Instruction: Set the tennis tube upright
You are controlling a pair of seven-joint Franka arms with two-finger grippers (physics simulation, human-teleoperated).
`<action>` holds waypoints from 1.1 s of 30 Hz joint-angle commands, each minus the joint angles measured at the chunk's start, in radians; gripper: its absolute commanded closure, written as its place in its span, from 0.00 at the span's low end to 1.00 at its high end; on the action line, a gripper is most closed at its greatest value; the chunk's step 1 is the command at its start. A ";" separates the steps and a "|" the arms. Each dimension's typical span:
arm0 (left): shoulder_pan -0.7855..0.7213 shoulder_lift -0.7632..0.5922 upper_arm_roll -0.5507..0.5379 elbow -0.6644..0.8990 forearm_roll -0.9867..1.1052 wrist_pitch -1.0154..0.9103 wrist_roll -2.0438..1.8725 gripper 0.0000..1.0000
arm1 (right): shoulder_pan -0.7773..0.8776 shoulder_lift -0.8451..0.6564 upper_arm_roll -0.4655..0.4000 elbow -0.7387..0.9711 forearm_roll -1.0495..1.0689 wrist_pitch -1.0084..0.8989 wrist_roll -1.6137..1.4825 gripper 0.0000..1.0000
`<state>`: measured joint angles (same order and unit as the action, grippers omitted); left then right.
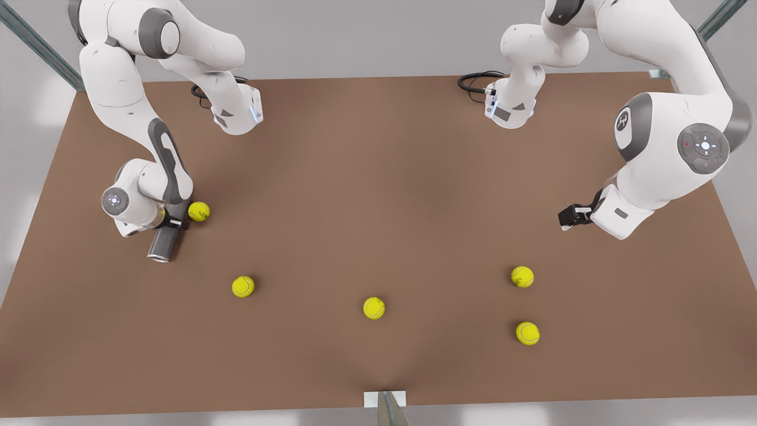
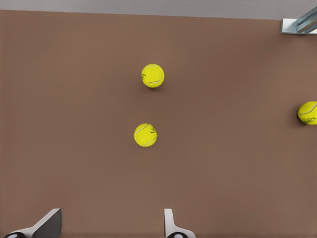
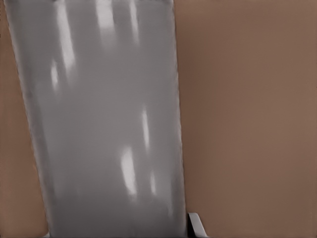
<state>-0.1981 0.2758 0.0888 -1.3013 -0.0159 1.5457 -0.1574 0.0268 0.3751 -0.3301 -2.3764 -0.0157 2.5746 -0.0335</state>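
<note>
The tennis tube (image 1: pixel 162 242) is a plain grey cylinder lying low on the brown table at the front view's left, its round mouth toward the table's near edge. My right gripper (image 1: pixel 171 223) is shut across the tube's upper part. In the right wrist view the tube (image 3: pixel 109 124) spans the space between the fingers, and one fingertip (image 3: pixel 194 224) shows beside it. My left gripper (image 1: pixel 569 218) hangs open above the table at the front view's right, holding nothing, with its fingertips (image 2: pixel 171 225) wide apart.
A tennis ball (image 1: pixel 199 211) rests right beside the tube. Other balls (image 1: pixel 243 286) (image 1: pixel 374 307) (image 1: pixel 522 276) (image 1: pixel 527 333) are scattered over the near half of the table (image 1: pixel 378 177). Two of them (image 2: pixel 153 75) (image 2: pixel 145 135) lie ahead of the left gripper.
</note>
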 commanded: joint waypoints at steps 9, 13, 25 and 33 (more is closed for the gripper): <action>0.000 -0.001 0.000 0.000 0.001 -0.001 -0.022 0.00 | -0.001 0.007 0.003 0.019 0.002 -0.056 -0.006 0.26; 0.000 -0.006 0.000 0.000 0.001 -0.003 -0.024 0.00 | -0.001 0.007 0.006 0.026 0.002 -0.076 -0.006 0.34; 0.000 -0.012 0.000 0.002 -0.001 -0.016 -0.030 0.00 | -0.038 -0.159 0.013 0.135 0.002 -0.321 -0.341 0.34; 0.000 -0.010 0.006 0.002 -0.003 -0.016 -0.028 0.00 | 0.251 -0.119 0.169 0.462 0.005 -0.445 -0.375 0.35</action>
<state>-0.1971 0.2671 0.0946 -1.2995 -0.0189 1.5315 -0.1804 0.2504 0.2474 -0.1649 -1.9362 0.0035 2.2076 -0.2584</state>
